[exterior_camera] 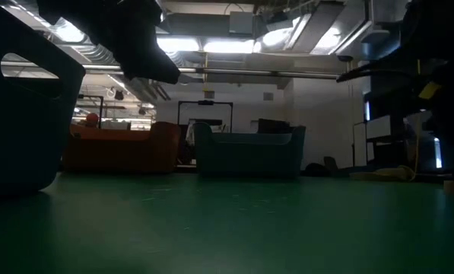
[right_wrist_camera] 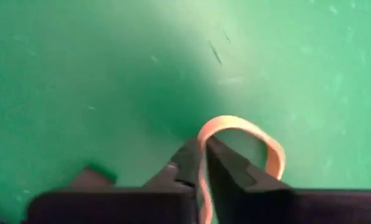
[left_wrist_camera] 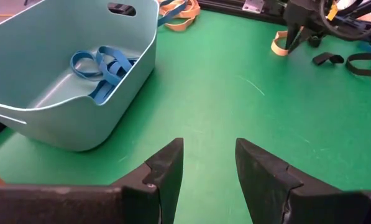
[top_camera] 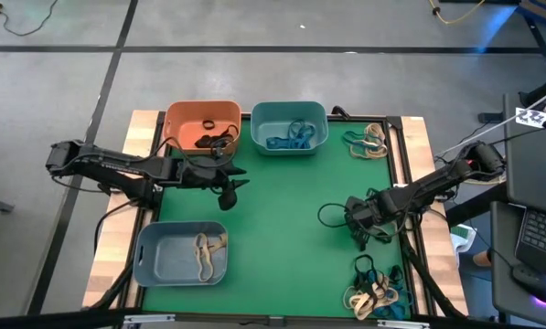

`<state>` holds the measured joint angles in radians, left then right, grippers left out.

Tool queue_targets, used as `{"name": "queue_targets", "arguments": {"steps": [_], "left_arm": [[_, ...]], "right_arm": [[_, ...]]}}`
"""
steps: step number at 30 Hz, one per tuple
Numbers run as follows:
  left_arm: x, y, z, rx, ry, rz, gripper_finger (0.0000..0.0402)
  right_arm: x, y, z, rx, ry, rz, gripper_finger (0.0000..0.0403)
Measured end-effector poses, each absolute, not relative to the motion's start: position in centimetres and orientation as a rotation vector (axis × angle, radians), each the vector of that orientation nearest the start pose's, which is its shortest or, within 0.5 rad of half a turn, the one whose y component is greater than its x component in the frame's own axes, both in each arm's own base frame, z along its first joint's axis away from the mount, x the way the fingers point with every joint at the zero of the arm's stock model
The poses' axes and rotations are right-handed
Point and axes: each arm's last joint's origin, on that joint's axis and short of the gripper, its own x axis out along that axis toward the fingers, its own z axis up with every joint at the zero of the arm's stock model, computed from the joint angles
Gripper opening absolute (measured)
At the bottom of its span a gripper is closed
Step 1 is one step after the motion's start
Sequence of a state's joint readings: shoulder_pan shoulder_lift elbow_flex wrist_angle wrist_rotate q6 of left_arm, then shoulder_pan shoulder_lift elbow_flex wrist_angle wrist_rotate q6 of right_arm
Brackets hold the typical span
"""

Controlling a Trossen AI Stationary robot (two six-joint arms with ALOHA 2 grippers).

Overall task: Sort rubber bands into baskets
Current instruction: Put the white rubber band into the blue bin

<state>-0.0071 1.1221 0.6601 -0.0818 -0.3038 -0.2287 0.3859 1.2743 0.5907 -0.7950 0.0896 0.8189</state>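
The green surface (top_camera: 282, 228) sits framed by wood, with bare grey floor around it, and the sorting is partly done. You have black bands in the orange basket (top_camera: 202, 125), blue ones in the teal basket (top_camera: 289, 126), tan ones in the grey-blue basket (top_camera: 180, 253), and two unsorted heaps of rubber bands at the right edge, one far (top_camera: 368, 142) and one near (top_camera: 375, 288).

Your right tool (right_wrist_camera: 202, 163) is down on the surface between those two heaps, its fingers pinched together on a tan rubber band (right_wrist_camera: 253, 134). The loop stands out ahead of the fingertips, so the grip looks to be on one strand only; judge it light and lift gently.

What the coming move turns on is direction. Tan belongs in the grey-blue basket, and that basket lies clear across the surface from the right tool (top_camera: 362, 219), toward the near left corner. It's a long carry, with open green in between.

Your left tool (left_wrist_camera: 209, 168) is the nearer arm to that basket. It hangs just in front of the orange basket with its fingers apart and nothing between them, the teal basket (left_wrist_camera: 67, 68) off to one side of it. Keep it where it is, or move it back, so the right arm's path stays free.
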Motion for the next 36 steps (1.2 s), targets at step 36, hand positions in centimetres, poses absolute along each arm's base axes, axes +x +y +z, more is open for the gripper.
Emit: {"name": "queue_targets", "arguments": {"steps": [36], "left_arm": [[27.5,-1.7,21.5,-0.072,0.387,0.236,0.0143]], "right_arm": [[23.9,8.8,20.1,0.036,0.412,0.068,0.0002]]}}
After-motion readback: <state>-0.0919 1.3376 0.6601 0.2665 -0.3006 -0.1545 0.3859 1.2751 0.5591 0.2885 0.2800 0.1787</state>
